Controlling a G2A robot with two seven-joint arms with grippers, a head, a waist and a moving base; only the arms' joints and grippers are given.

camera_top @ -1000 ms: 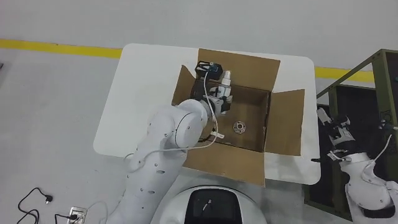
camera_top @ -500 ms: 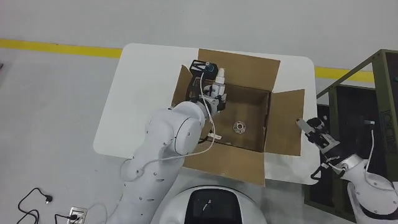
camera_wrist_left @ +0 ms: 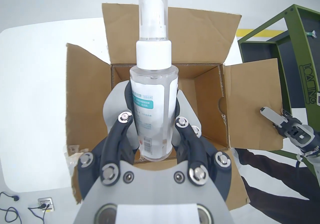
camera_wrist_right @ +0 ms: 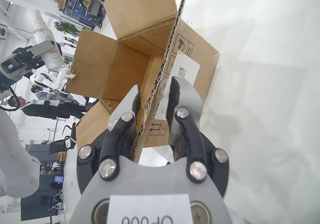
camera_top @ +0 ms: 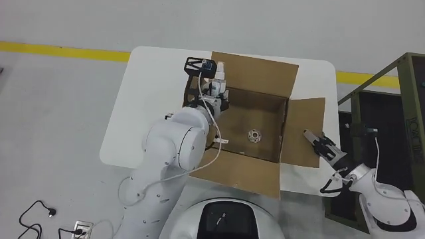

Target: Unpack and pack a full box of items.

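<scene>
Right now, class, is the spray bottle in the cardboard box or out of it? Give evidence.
Out. The left tool holds the spray bottle above the open flaps of the box; see the right wrist view.

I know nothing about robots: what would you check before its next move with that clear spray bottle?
1. Grip: ok, left gripper shut around the clear plastic spray bottle.
2. Cap: ok, clear cap sits over the nozzle.
3. Lift-out: ok, bottle is out of the brown cardboard box, near its left flap.
4. Flap hold: not ok, right gripper is open astride the right flap, not clamping it.
5. Box emptied: not ok, a small round item lies inside.
</scene>
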